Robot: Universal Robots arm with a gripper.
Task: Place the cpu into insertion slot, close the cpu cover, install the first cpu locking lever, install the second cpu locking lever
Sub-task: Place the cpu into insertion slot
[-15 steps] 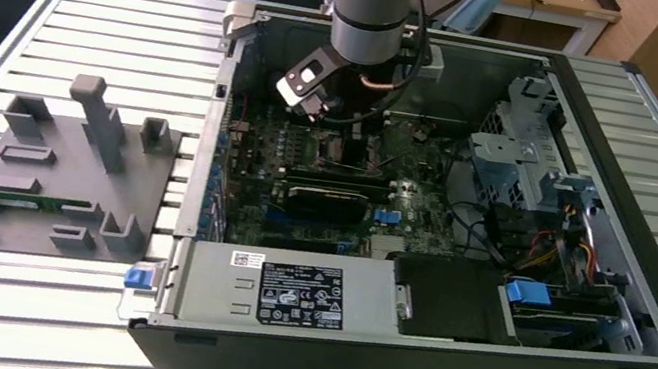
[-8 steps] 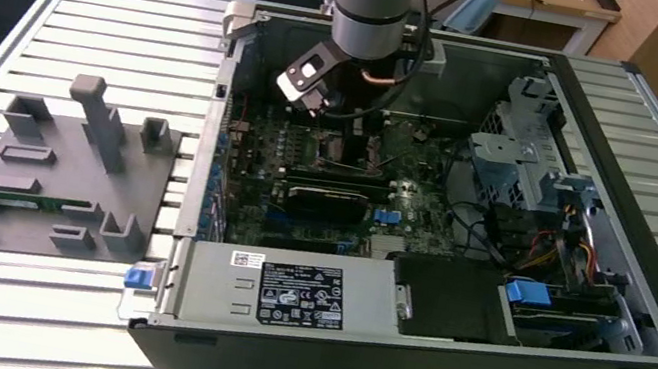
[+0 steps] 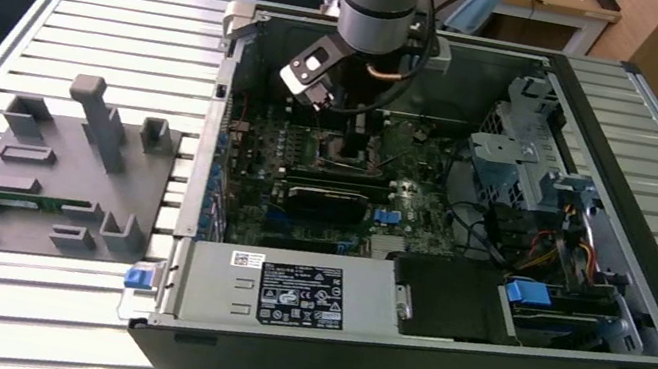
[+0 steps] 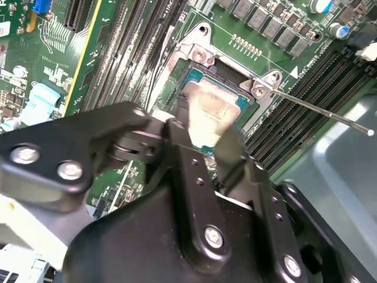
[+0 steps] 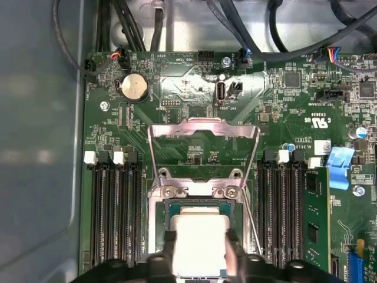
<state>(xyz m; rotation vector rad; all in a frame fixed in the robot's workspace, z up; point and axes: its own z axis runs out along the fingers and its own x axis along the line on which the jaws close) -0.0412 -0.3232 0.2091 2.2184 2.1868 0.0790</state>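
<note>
- One cpu (image 5: 200, 242), its dull silvery-beige face showing, sits between my two fingers (image 5: 169, 254); the second wrist view shows it placed the same way (image 4: 207, 109).
- My pincer (image 5: 200, 258) is closing on the cpu, one finger beside each of two opposite edges.
- Directly beneath the chip lies the insertion slot (image 5: 194, 205), whose dark rim peeks out around the cpu just past my fingertips. I cannot tell whether the chip is fully seated or hangs just above the slot.
- Just beyond the slot, farther out from my fingertips, the cpu cover (image 5: 203, 125) stands swung open. It is a thin silver frame with a large window, hinged at the slot's far edge.
- A thin metal locking lever (image 4: 318, 112) is unlatched, and it sticks out from the slot's corner and away from my pincer, over the nearby memory slots.
- Long black memory slots (image 5: 115, 218) run in banks on both sides of my pincer, flanking the insertion slot.
- Past the open cover, the green motherboard (image 5: 283, 112) carries a round coin battery (image 5: 134, 87).
- In the exterior view my arm (image 3: 382, 1) reaches down into the open computer case (image 3: 603, 324), with the pincer (image 3: 349, 132) low over the board.
- The case lies on a slatted desk (image 3: 128, 17).
- A grey fixture (image 3: 61, 168) stands on the desk well apart from my pincer, outside the case at the exterior view's left.
</note>
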